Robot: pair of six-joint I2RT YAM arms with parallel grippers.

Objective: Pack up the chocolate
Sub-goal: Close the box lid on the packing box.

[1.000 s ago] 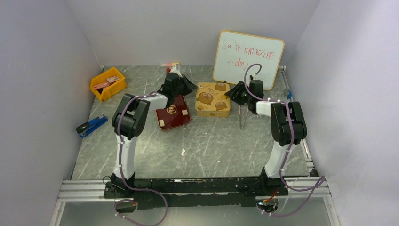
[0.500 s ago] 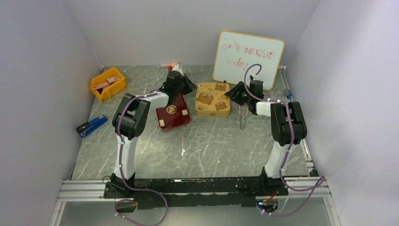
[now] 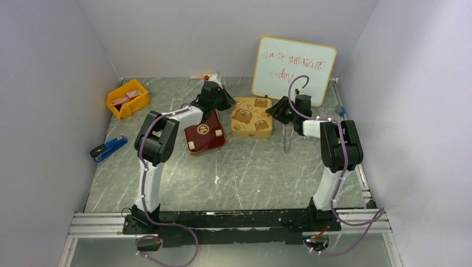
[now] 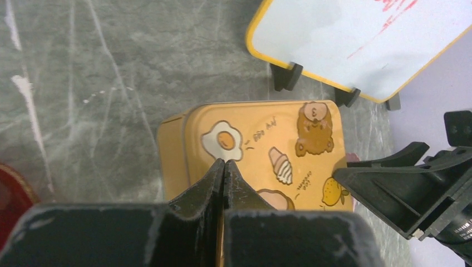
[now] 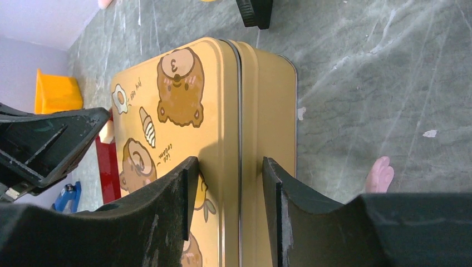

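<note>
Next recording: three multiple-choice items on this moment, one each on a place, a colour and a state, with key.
1. Where is the red tray relative to the tin? A) left of it B) on top of it C) behind it
2. What colour is the bin? A) green B) yellow C) black
3. How is the left pincer? A) wide open B) holding a stapler C) shut, empty
Key: 1 A, the top view shows the tray left of the tin; 2 B, its walls are yellow; 3 C, its jaws meet with nothing between.
</note>
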